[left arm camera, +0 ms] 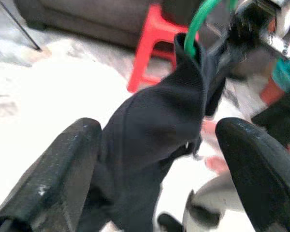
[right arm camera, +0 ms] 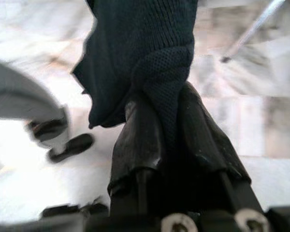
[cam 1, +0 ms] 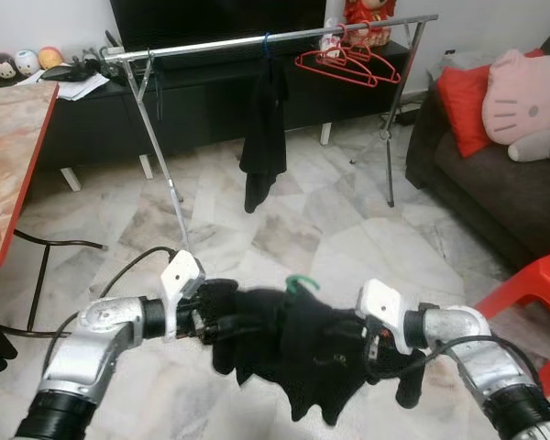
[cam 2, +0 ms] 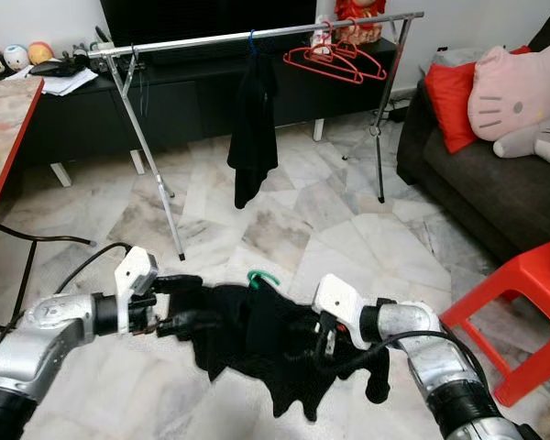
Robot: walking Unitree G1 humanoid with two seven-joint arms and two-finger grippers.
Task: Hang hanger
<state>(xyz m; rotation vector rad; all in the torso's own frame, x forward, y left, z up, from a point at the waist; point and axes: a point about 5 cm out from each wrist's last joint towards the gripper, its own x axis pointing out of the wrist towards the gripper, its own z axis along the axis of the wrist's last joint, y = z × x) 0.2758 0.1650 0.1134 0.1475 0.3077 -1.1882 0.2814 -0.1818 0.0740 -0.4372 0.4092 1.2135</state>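
A black garment (cam 2: 275, 344) on a green hanger (cam 2: 261, 276) hangs between my two grippers, low over the marble floor. My right gripper (right arm camera: 166, 92) is shut on a bunched fold of the cloth at its right side. At the garment's left edge my left gripper (cam 2: 183, 302) is open, one finger on each side of the cloth, and the green hook (left arm camera: 198, 29) sticks up beyond it. Ahead stands a metal clothes rack (cam 1: 257, 41). On its rail hang a black garment (cam 1: 264, 137) on a blue hanger and several empty red hangers (cam 1: 344, 64).
A dark sofa (cam 1: 495, 183) with a red pillow and a pink plush stands at the right, with a red plastic stool (cam 1: 532, 293) beside my right arm. A red-edged table (cam 1: 9, 156) is at the left. A black TV cabinet (cam 1: 202, 101) runs behind the rack.
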